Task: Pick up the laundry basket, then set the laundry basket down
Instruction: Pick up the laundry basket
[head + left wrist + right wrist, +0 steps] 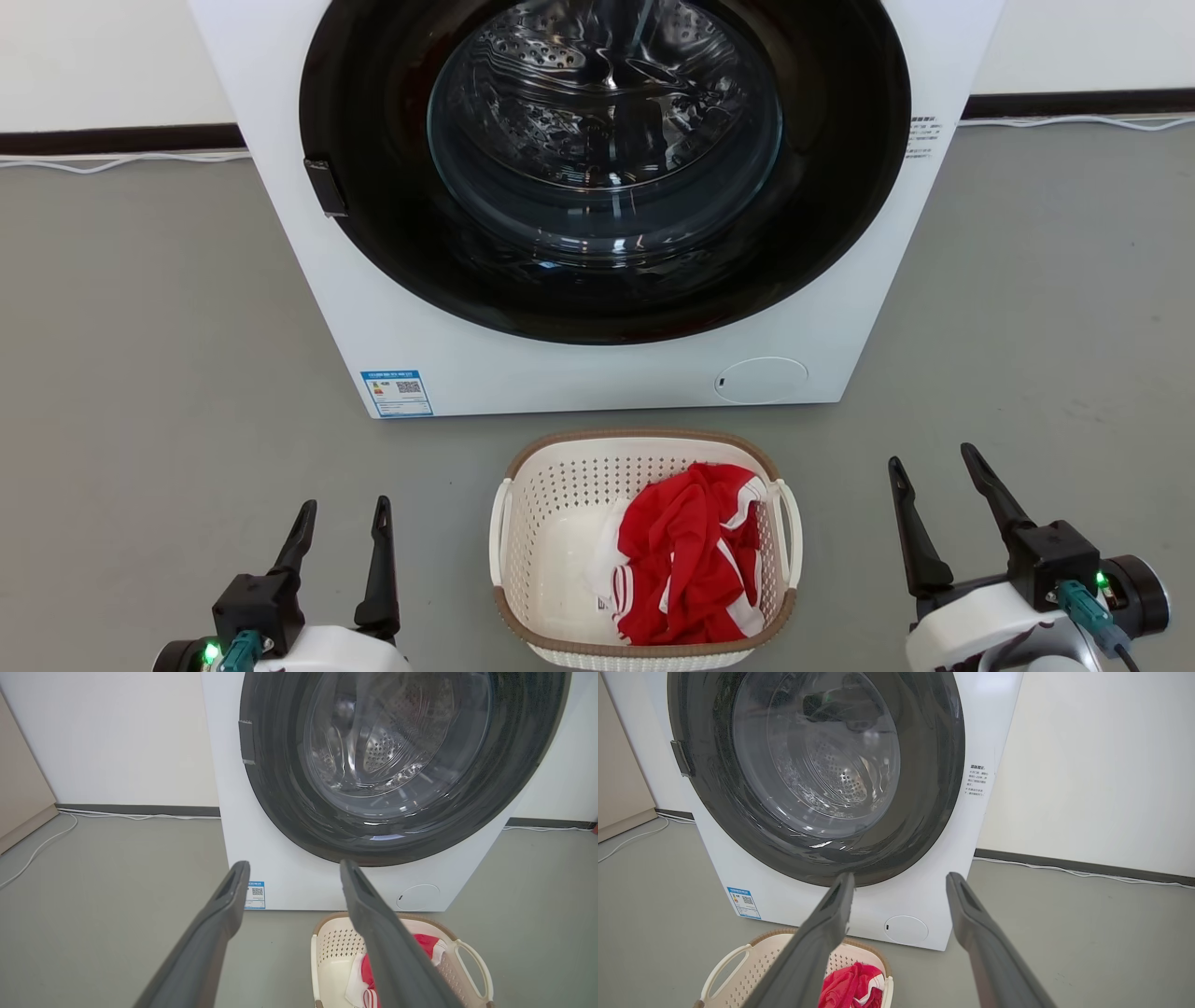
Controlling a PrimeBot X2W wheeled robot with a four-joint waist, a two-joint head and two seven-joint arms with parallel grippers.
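Head view: the laundry basket (560, 551) stands on the grey floor (140, 373), just in front of the washing machine (597, 373). It lies between the left gripper (344, 504) and the right gripper (932, 457) and touches neither; both claws are spread and empty, probably staged to take one side loop handle each. The basket is cream-white and perforated, with a brown rim; a red-and-white garment (691, 551) fills its right half.

Left wrist view: the left gripper (294, 865) has its fingers parted with nothing between them; the basket (336, 952) sits lower right.

Right wrist view: the right gripper (900, 877) is likewise spread; the basket (752, 970) sits lower left, with one loop handle (721, 968) exposed and unobstructed.
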